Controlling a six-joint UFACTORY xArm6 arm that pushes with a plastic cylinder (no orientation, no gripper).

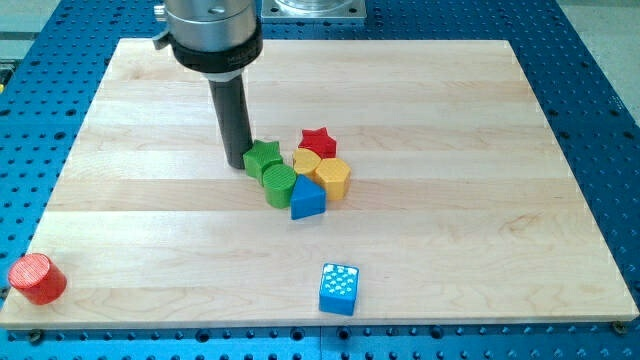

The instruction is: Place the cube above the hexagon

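Red cylinder first: you find it at the bench's bottom-left corner, almost on the edge and well apart from everything else. Moving right, my tip stands on the wood, touching or just beside the left side of the green star. No pincer shows on this arm, so you cannot tell any pincer state. The green star heads a tight cluster: a green cylinder below it, a blue triangular block at the cluster's bottom, a yellow block of unclear shape, the yellow hexagon on the right, and a red star at the top. The blue cube, white-dotted on top, sits near the bench's bottom edge, slightly turned, no long axis to speak of. Between cube and hexagon you have bare wood; right of the cluster the bench lies open.
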